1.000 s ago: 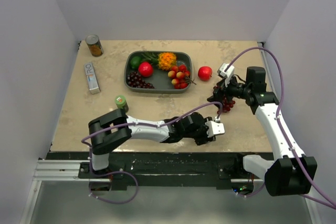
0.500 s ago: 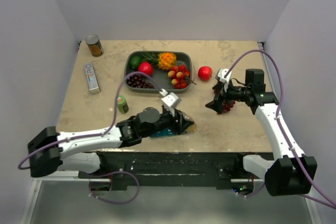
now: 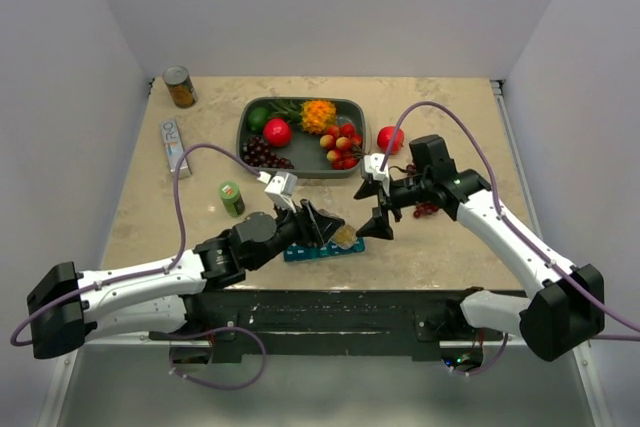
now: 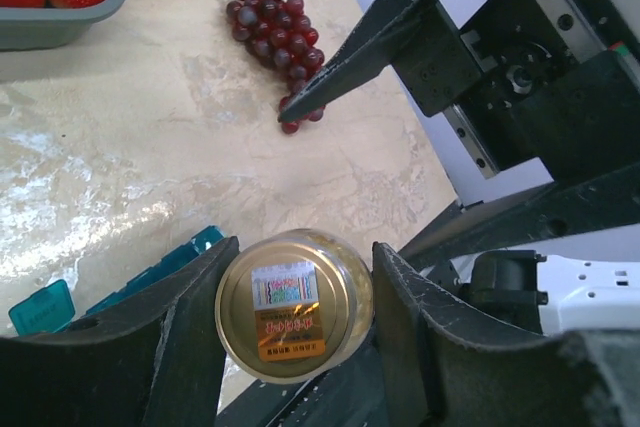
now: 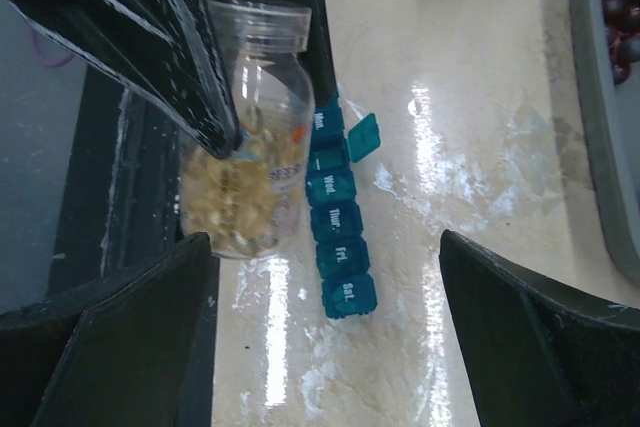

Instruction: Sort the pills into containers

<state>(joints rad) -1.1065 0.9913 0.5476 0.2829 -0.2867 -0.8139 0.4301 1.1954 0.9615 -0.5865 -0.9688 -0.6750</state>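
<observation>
**Pill organiser**: a teal strip lying flat on the desk near its front edge, between the two arms. The Mon, Wed, Thur, Fri and Sat labels are readable. The lid between Mon and Wed stands up, and the others look shut.

**Pill bottle**: clear, part-filled with yellow capsules, and held well above the strip.

**Left gripper**: clamped on the bottle, with a finger pressed to each side.

**Right gripper**: spread wide and holding nothing, poised above the strip and facing the bottle.

**Step in hand, as I judge it:** bringing the right gripper to the bottle to take hold of it.
- Later, bring the bottle's mouth directly over the open compartment before tipping.
- Then tilt slowly so that only a few capsules fall out.
- Keep the free gripper away from the raised lid, since a nudge could snap it shut or slide the light strip.

**Hard to make out:**
- The bottle's neck looks bare from the right wrist, but I cannot say for sure that the cap is off.
- The Sun end of the strip is hidden behind a dark finger.
- No compartment's contents can be seen.

**Also present:** grapes, a fruit tray and a green bottle.
</observation>
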